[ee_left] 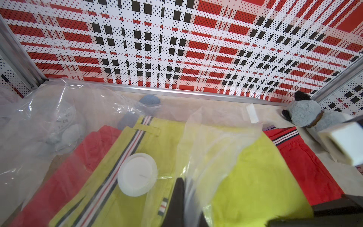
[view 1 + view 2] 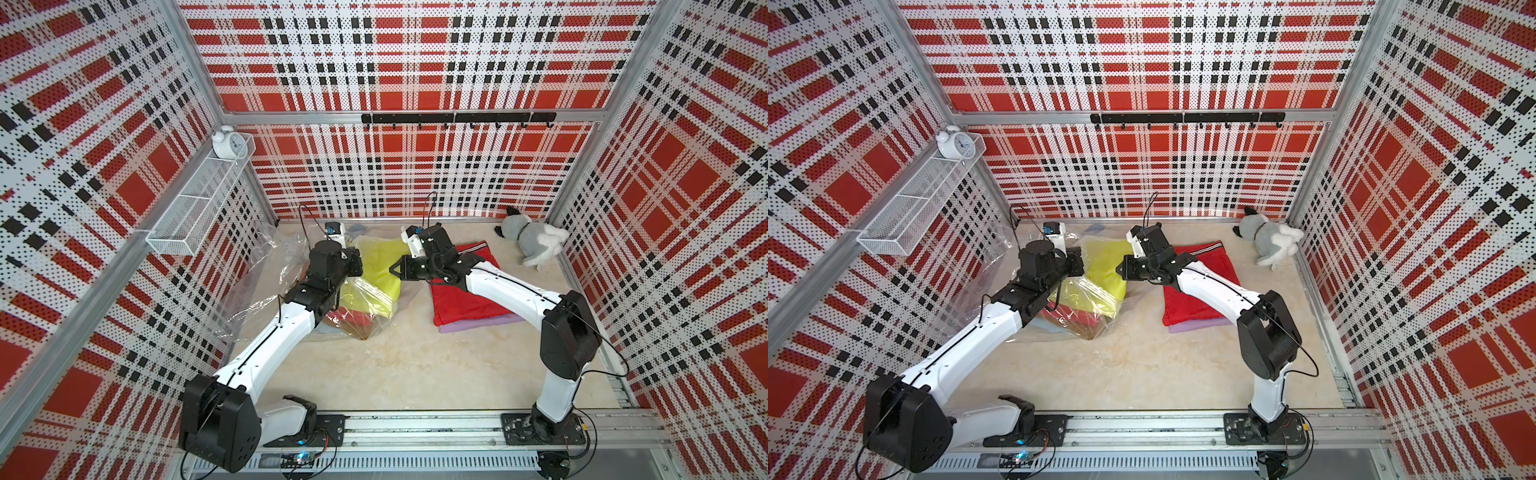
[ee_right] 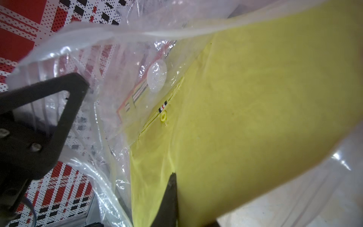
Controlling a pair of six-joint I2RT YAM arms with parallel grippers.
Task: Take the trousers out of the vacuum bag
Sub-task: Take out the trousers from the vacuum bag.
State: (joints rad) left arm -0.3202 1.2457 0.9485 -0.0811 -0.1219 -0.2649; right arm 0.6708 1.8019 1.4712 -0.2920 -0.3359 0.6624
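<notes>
The clear crinkly vacuum bag (image 2: 266, 274) lies at the left of the table, its white valve cap (image 1: 137, 175) over the cloth. Yellow-green trousers (image 2: 380, 257) stick halfway out of its mouth, and a red pair (image 1: 68, 176) lies under them inside. My left gripper (image 1: 186, 208) is shut on the bag's plastic edge beside the mouth. Meeting it from the right, my right gripper (image 2: 392, 269) is shut on the free end of the yellow-green trousers (image 3: 255, 98). Outside the bag, red trousers (image 2: 461, 303) lie on a lilac pair (image 2: 478, 326) under the right arm.
A grey-white plush toy (image 2: 532, 241) lies in the back right corner. On the left wall a white mesh shelf (image 2: 199, 203) carries an alarm clock (image 2: 227, 143). A black hook rail (image 2: 457, 118) runs along the back wall. Bare tabletop (image 2: 395, 365) spreads in front.
</notes>
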